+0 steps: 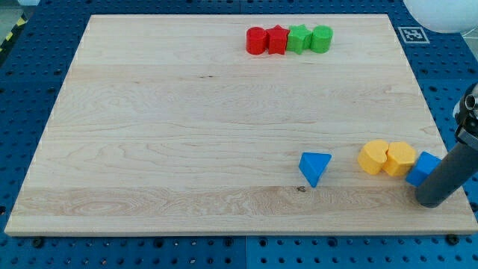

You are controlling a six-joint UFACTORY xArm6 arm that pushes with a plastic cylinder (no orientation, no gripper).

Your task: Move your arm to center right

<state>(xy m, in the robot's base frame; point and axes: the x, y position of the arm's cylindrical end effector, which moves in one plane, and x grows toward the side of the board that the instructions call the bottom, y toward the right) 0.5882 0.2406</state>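
Observation:
My tip (pixel 431 202) rests on the wooden board (pixel 187 127) at the view's lower right, touching the right side of a blue block (pixel 423 168). Left of that block sit two yellow blocks, a hexagon-like one (pixel 400 158) and a heart-like one (pixel 373 157), pressed together in a row. A blue triangle (pixel 314 167) lies apart, further left. At the view's top, a tight row holds a red cylinder (pixel 256 40), a red star (pixel 277 39), a green star (pixel 299 39) and a green cylinder (pixel 322 38).
The board's right edge (pixel 441 149) is just right of my tip, with blue pegboard table (pixel 448 82) beyond. A white marker tag (pixel 411 33) and a white round object (pixel 444 13) sit off the board at the top right.

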